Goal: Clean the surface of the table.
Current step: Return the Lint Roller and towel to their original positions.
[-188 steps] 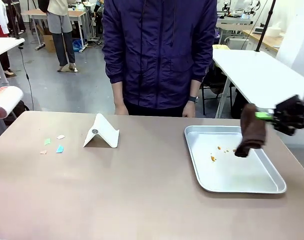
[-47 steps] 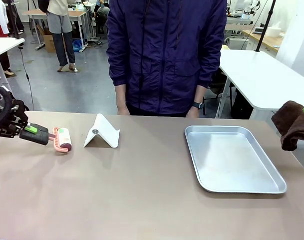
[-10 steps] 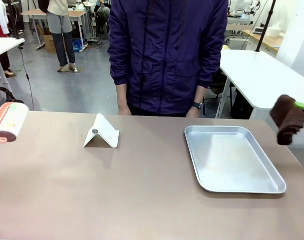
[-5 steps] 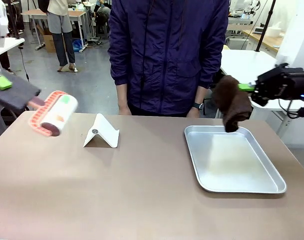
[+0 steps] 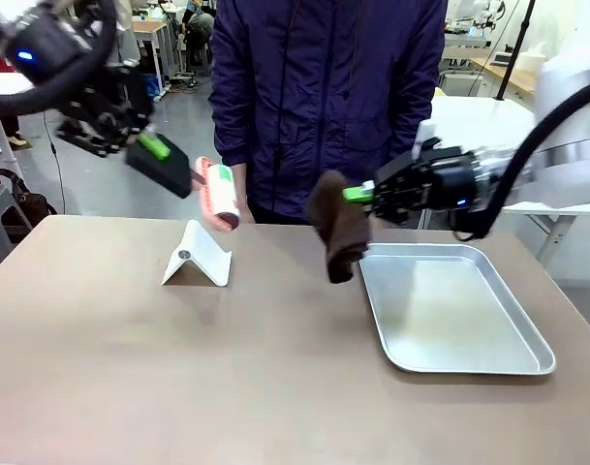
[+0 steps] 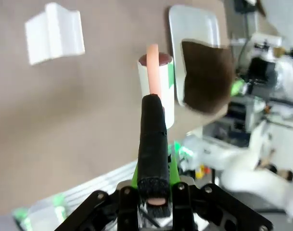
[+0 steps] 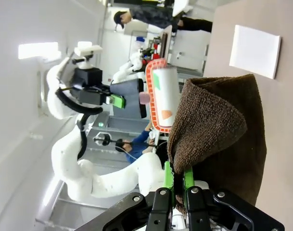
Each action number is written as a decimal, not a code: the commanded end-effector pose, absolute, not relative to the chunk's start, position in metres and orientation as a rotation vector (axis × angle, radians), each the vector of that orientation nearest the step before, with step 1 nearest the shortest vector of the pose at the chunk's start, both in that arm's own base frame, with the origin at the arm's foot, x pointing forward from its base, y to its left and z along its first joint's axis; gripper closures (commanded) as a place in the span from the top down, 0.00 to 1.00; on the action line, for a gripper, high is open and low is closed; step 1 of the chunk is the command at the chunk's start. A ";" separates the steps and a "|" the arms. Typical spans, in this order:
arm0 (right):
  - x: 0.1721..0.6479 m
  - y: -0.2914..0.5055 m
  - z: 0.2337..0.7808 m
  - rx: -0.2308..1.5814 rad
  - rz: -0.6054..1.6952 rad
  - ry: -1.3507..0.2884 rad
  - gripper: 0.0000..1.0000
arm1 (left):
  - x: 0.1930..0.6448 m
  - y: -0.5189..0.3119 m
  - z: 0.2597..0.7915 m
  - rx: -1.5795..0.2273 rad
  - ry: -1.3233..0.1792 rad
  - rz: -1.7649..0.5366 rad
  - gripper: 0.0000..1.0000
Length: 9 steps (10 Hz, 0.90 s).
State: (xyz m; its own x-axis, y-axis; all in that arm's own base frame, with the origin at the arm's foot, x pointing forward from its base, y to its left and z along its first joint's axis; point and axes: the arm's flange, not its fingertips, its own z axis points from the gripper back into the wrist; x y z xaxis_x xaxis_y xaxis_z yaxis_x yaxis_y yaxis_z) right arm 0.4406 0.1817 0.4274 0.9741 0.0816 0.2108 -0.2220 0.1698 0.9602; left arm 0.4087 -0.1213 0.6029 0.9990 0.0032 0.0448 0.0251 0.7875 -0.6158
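Observation:
The brownish-taupe table (image 5: 227, 368) spreads across the front view. Above its far left part, my left gripper (image 5: 154, 147) is shut on the black handle (image 6: 153, 139) of a lint roller (image 5: 222, 194), which hangs in the air over a white folded stand (image 5: 196, 257). My right gripper (image 5: 357, 194) is shut on a brown cloth (image 5: 335, 228) that dangles just left of the silver tray (image 5: 450, 310). In the right wrist view the cloth (image 7: 218, 139) drapes over the gripper (image 7: 175, 185), with the roller (image 7: 165, 96) beyond it.
A person in a dark blue jacket (image 5: 324, 97) stands at the far edge, close behind both tools. The white stand (image 6: 55, 33) and tray (image 6: 194, 24) lie below the roller (image 6: 158, 82) in the left wrist view. White-topped tables (image 5: 488, 136) stand behind.
Both arms swung toward the middle: the left carried the roller right and over the stand, the right carried the cloth left off the tray. The scraps and crumbs seen earliest are gone.

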 end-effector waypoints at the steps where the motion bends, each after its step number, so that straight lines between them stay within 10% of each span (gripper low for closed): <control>1: 0.451 0.217 0.409 1.415 0.175 -0.168 0.09 | 0.444 -0.142 0.584 -0.625 0.032 0.039 0.22; 9: 0.492 0.235 0.314 1.262 0.001 -0.189 0.09 | 0.528 -0.144 0.523 -0.458 0.206 -0.100 0.22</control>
State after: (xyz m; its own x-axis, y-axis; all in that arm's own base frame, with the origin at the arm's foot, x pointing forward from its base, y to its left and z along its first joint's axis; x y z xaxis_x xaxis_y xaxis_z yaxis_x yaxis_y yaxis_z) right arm 0.4802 0.2333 0.3116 0.9881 -0.0789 0.1319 -0.1044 0.2852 0.9528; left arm 0.5212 -0.1452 0.5213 0.9771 -0.1213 -0.1748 0.0294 0.8907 -0.4537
